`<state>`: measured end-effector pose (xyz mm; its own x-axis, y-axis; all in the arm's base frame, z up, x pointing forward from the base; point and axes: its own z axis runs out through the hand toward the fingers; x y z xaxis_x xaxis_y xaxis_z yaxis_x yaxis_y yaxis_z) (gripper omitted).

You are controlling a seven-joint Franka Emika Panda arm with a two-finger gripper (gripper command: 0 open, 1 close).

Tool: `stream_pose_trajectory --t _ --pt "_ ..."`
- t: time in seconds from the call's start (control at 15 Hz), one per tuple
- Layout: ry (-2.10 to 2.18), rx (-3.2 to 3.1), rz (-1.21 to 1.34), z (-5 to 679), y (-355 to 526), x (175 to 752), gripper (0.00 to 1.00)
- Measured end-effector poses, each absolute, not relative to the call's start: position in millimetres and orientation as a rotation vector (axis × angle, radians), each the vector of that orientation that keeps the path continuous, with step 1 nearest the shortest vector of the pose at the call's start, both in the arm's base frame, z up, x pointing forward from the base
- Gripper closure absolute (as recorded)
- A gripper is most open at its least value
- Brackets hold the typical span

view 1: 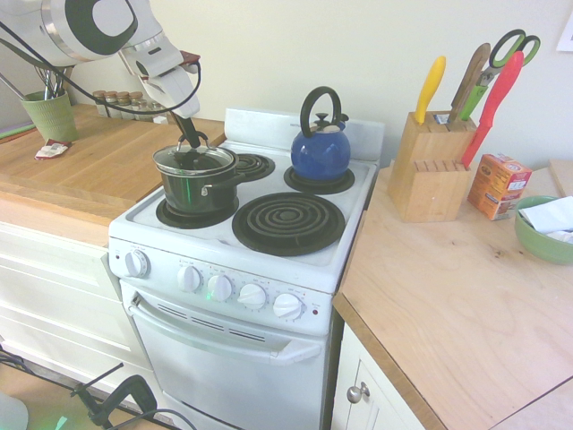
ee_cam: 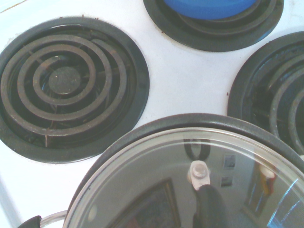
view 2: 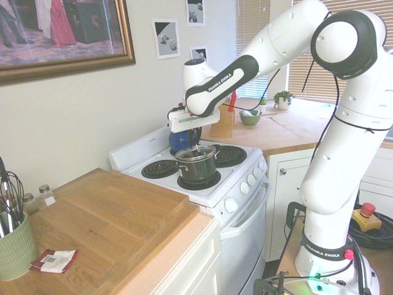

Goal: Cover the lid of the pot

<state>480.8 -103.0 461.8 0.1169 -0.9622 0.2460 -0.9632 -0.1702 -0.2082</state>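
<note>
The dark glossy pot (view 1: 199, 190) stands on the stove's front left burner, its short handle pointing toward the knobs. The glass lid (view 1: 194, 159) with its metal rim lies on top of the pot and looks about level. My gripper (view 1: 189, 137) comes down from above at the lid's black loop handle, fingers close together around it. From the other side, the gripper (view 2: 194, 143) sits just over the lid (view 2: 196, 153) and the pot (view 2: 198, 169). In the wrist view the lid (ee_cam: 156, 190) fills the lower part, reflecting the room.
A blue kettle (view 1: 320, 148) sits on the back right burner, close behind the pot; its base shows as kettle (ee_cam: 209, 7). Two coil burners (view 1: 288, 222) are bare. A knife block (view 1: 431, 166), an orange box (view 1: 498, 185) and a green bowl (view 1: 543, 235) stand on the right counter.
</note>
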Motion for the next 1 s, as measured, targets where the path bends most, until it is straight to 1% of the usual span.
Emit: stream_pose_trajectory --t 0.47,0.73,1.0 --pt "-1.997 2.344 0.596 470 -86 466 1.0" --pt "-2.005 2.308 0.643 460 -102 459 1.0" --pt "-2.006 2.314 0.706 464 -106 461 1.0"
